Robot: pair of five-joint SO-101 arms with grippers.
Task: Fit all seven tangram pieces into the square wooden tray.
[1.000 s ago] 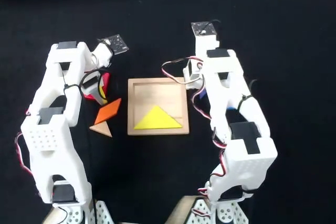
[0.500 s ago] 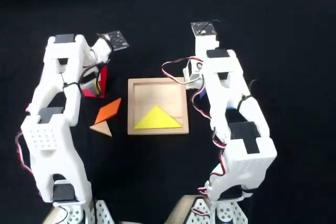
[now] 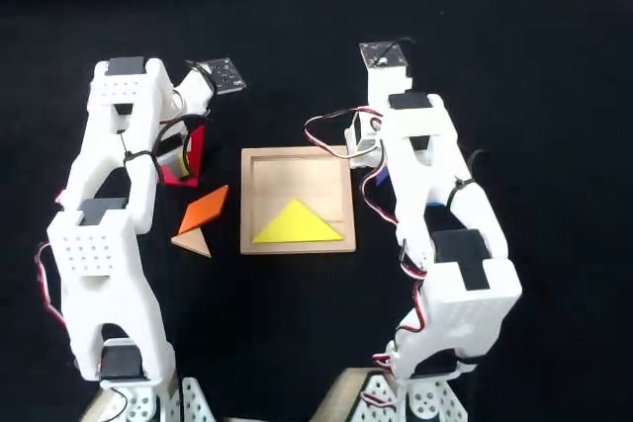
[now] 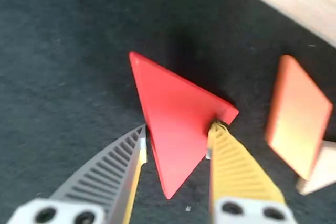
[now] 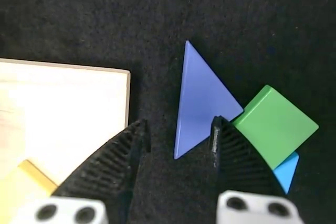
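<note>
The square wooden tray (image 3: 297, 160) lies mid-table with a yellow triangle (image 3: 295, 222) inside it. My left gripper (image 4: 176, 142) is shut on a red triangle (image 4: 173, 114), which stands tilted above the cloth left of the tray (image 3: 188, 153). An orange parallelogram (image 4: 296, 116) and a tan triangle (image 3: 193, 241) lie close by. My right gripper (image 5: 178, 129) is open just right of the tray (image 5: 63, 114). One corner of a violet-blue triangle (image 5: 202, 98) lies between its fingers. A green square (image 5: 275, 124) touches that triangle, and a light blue piece (image 5: 286, 171) lies against the square.
Black cloth covers the whole table. The right arm's body (image 3: 435, 195) hangs over the pieces right of the tray. The room's edge runs along the back of the table.
The left arm has risen a little and its gripper has closed on the red triangle. The right arm has kept still.
</note>
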